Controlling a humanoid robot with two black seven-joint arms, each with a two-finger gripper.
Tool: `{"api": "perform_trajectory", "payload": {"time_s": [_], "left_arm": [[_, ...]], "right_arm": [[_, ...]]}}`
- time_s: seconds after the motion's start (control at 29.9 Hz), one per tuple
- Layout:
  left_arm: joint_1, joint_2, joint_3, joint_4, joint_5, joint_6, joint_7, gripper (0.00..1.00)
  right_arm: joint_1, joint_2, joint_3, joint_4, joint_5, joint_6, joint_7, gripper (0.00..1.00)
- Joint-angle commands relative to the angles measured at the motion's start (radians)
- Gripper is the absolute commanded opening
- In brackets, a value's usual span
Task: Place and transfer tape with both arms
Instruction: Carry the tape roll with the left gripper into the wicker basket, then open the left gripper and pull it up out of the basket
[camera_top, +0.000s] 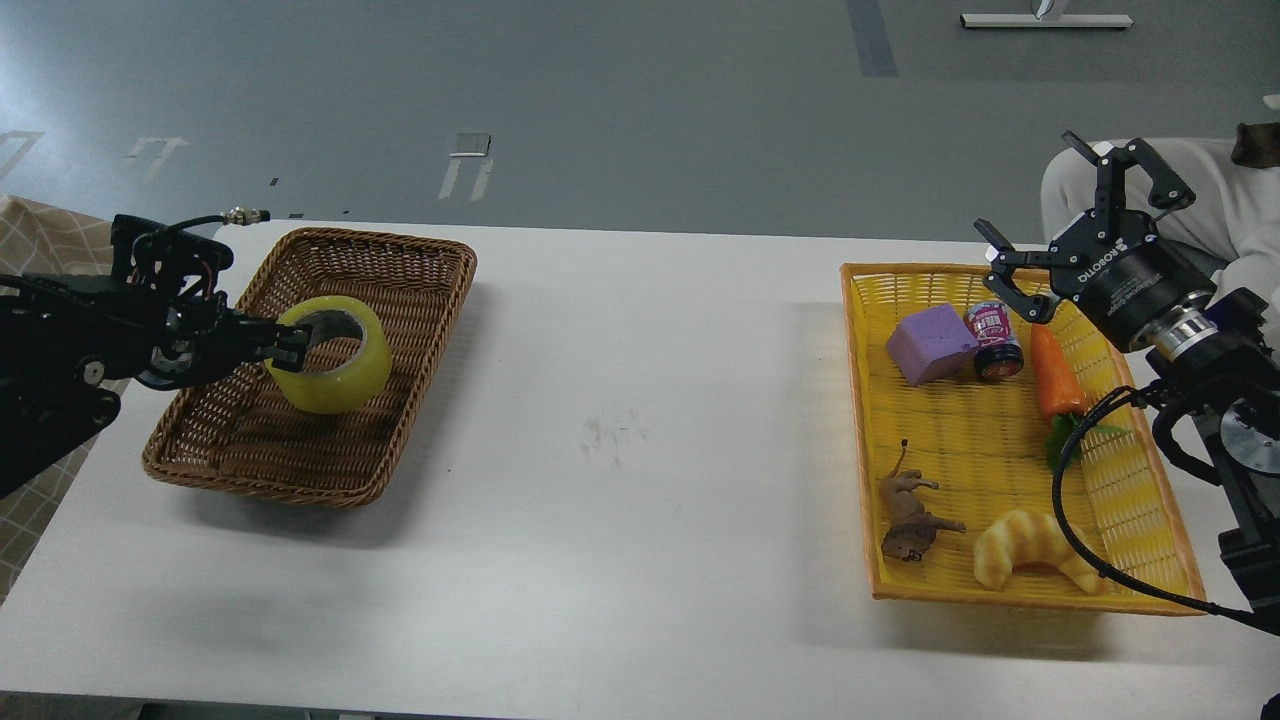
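Note:
The tape (335, 372) is a yellowish roll with a grey-white core, held over the middle of the brown wicker basket (420, 270) at the table's left. My left gripper (295, 343) comes in from the left and is shut on the roll's near-left rim. I cannot tell whether the roll touches the basket floor. My right gripper (1075, 215), marked ROBOTIQ, is open and empty, raised above the far right corner of the yellow basket (860, 420).
The yellow basket holds a purple block (930, 343), a small can (994, 340), a toy carrot (1056, 375), a toy lion (908, 515) and a croissant (1035, 563). A black cable (1075, 540) loops over its right side. The white table (640, 420) lies between the baskets.

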Motion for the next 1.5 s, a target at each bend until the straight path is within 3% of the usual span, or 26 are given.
{"api": "perform_trajectory", "payload": {"time_s": [0.0,0.87,0.97,1.07,1.24,1.44,1.47], "left_arm": [[0.022,0.000,0.000,0.007,-0.001,0.021,0.000,0.00],[0.047,-0.012,-0.002,0.026,-0.005,0.052,0.011,0.01],[0.047,-0.011,-0.002,0.023,-0.048,0.052,0.009,0.61],[0.045,-0.008,-0.002,0.017,-0.116,0.049,0.009,0.71],[0.036,0.001,-0.017,0.009,-0.154,0.046,-0.001,0.76],[-0.027,0.058,-0.066,-0.019,-0.454,0.033,-0.067,0.81],[-0.053,0.063,-0.072,-0.022,-0.549,0.032,-0.080,0.85]], "right_arm": [[0.000,0.000,0.000,0.000,0.000,0.000,0.000,1.00],[0.000,0.000,0.000,-0.006,0.000,0.000,0.000,1.00],[0.000,0.000,0.000,-0.009,0.000,0.000,0.000,1.00],[0.000,0.000,0.001,-0.015,0.000,0.000,0.000,1.00],[0.000,0.000,0.000,-0.017,0.000,0.000,0.000,1.00],[0.000,0.000,0.001,-0.018,0.000,0.000,0.000,1.00],[0.001,0.000,0.001,-0.017,0.000,0.000,0.000,1.00]]}}
